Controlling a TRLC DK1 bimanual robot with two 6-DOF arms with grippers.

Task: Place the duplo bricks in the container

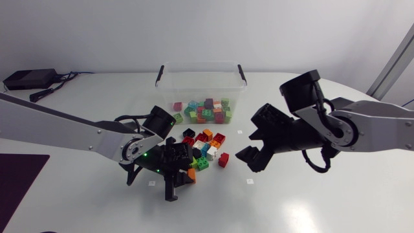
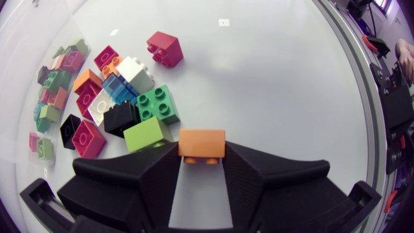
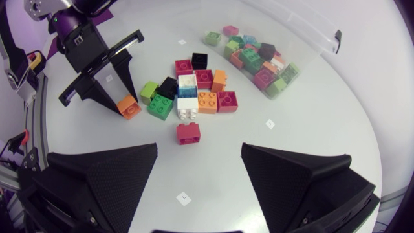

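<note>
A clear container [image 1: 200, 65] with black handle clips stands at the back middle, with several coloured bricks in it. In front of it lies a pile of loose duplo bricks [image 1: 206, 145], and one red brick [image 1: 224, 159] lies apart to its right. My left gripper [image 2: 202, 155] is low at the pile's near edge, shut on an orange brick [image 2: 202, 144] that rests on the table beside a lime brick [image 2: 147, 134]. My right gripper [image 1: 249, 145] hangs open above the table, right of the pile, with the red brick [image 3: 188, 133] ahead of its empty fingers.
A black box [image 1: 29, 79] with a cable sits at the back left of the table. A dark purple mat [image 1: 18, 178] lies at the left edge. Small white markers [image 1: 250, 182] dot the white tabletop around the pile.
</note>
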